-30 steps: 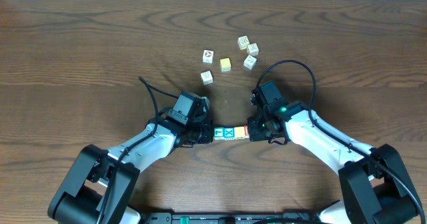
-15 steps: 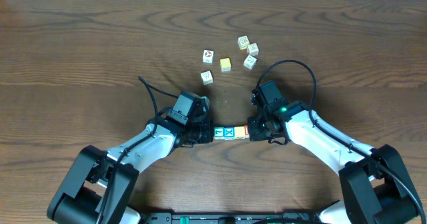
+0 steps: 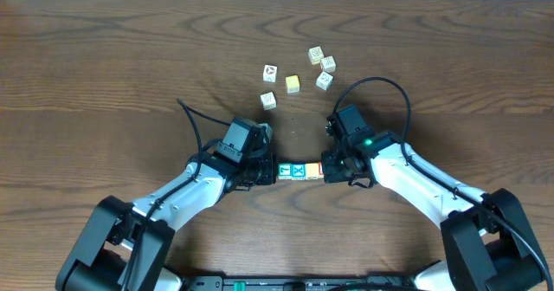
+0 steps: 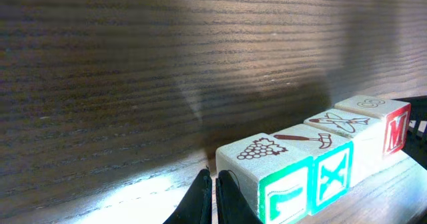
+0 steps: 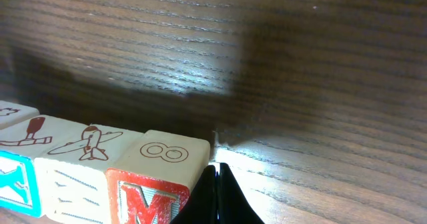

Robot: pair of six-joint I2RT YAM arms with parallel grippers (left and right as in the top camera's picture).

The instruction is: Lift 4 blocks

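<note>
Four light, rigid wooden letter blocks (image 3: 299, 171) probably needed endwise squeezing; the closed left end effector (image 4: 215, 196) and closed right end effector (image 5: 217, 187) flanked their row.

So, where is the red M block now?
In the right wrist view the red M block ends the row, bottom left, between the yellow block and the shut right hand.

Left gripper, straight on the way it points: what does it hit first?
Probably bare table. The left gripper, jaws shut, sits beside the green block, which lies off to its side, not ahead.
</note>
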